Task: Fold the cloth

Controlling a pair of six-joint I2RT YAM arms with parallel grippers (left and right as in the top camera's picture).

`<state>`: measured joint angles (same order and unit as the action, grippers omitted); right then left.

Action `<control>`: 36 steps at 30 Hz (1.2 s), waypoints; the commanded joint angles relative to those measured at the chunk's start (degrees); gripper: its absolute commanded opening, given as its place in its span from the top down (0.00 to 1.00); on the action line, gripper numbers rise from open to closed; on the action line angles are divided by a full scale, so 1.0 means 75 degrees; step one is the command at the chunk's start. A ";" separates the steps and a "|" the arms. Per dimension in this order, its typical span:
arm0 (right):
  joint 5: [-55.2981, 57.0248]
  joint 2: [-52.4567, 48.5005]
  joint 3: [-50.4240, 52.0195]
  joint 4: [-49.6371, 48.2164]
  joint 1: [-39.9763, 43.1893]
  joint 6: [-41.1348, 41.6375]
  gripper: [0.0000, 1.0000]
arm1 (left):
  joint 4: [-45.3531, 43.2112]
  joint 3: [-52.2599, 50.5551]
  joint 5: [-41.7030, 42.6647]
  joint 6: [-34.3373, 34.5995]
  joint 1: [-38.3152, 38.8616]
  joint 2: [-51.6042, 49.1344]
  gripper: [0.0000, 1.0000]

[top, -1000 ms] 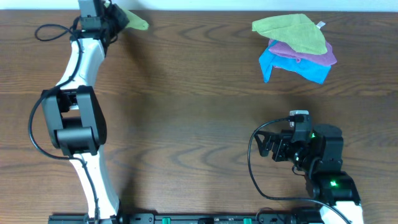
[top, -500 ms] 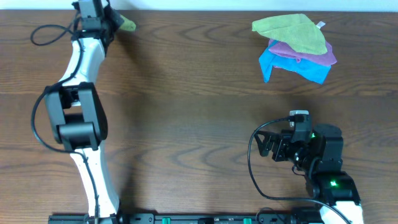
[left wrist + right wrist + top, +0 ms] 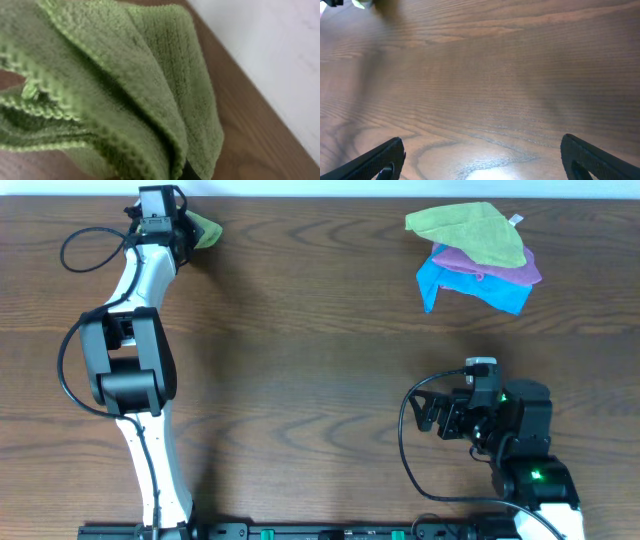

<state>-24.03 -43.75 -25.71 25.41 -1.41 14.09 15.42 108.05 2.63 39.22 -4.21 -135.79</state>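
Note:
The lime-green cloth point(image 3: 207, 230) hangs bunched at the table's far left back edge, held by my left gripper point(image 3: 186, 227). In the left wrist view the cloth point(image 3: 115, 85) fills most of the frame in thick folds and hides the fingers, apart from a dark tip at the bottom. My right gripper point(image 3: 432, 415) is open and empty low over bare wood at the front right. Its two fingertips stand far apart in the right wrist view point(image 3: 490, 162).
A pile of cloths lies at the back right: a second green cloth point(image 3: 470, 230) on top, a purple cloth point(image 3: 500, 268) under it, and a bright blue cloth point(image 3: 450, 283) at the bottom. The table's back edge point(image 3: 240, 80) runs right behind the held cloth.
My left gripper has shifted slightly right and toward the front with the green cloth, and the cloth's visible part is smaller and more bunched. The right arm has not moved.

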 commanded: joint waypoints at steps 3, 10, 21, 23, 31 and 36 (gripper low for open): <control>-0.0079 0.0035 0.0032 -0.0012 0.0064 0.0090 0.01 | 0.0592 0.0157 0.0484 0.0085 0.0052 -0.0035 0.68; -0.0082 0.0035 0.0032 -0.0012 0.0064 0.0090 0.01 | 0.1373 0.0160 0.0586 -0.0035 0.0052 0.0353 0.42; -0.0082 0.0035 0.0032 -0.0012 0.0064 0.0087 0.01 | 0.2229 0.0160 0.0207 -0.0291 0.0052 0.1728 0.22; -0.0079 0.0035 0.0032 -0.0012 0.0064 0.0090 0.01 | 0.2428 0.0160 0.0143 -0.0358 0.0052 0.1953 0.04; -0.0079 0.0035 0.0032 -0.0012 0.0064 0.0090 0.01 | 0.2806 0.0160 0.0527 -0.0638 0.0070 0.2471 0.05; -0.0079 0.0035 0.0032 -0.0015 0.0064 0.0090 0.01 | 0.3002 0.0160 0.1399 -0.1011 0.0119 0.2486 0.04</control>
<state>-24.03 -43.75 -25.71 25.41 -1.41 14.09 37.12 108.05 8.60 34.50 -3.81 -118.28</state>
